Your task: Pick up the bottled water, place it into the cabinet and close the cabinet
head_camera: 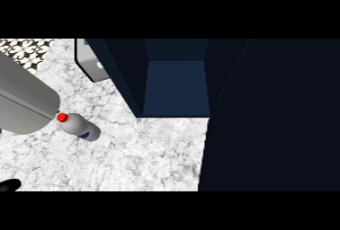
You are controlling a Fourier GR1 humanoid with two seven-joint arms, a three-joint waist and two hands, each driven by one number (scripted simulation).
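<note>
So far, little of the task is looking done. We are seeing the bottled water (pixel 79 127) standing on the marble table (pixel 133 157), red cap up, just beside a large grey rounded thing (pixel 23 99) at the left. That thing is possibly another object on the table, though we are not sure from this angle. The cabinet (pixel 176 85) is standing with its door (pixel 266 117) swung open toward us, and the blue inside is showing nothing in it. Only a black sliver (pixel 8 185) is peeking in at the lower left edge, probably the left hand, and we cannot tell how far open it is or whether it is holding anything. The right hand is not showing at all. Grasping, placing and closing are all, in our judgement, waiting to be done.
</note>
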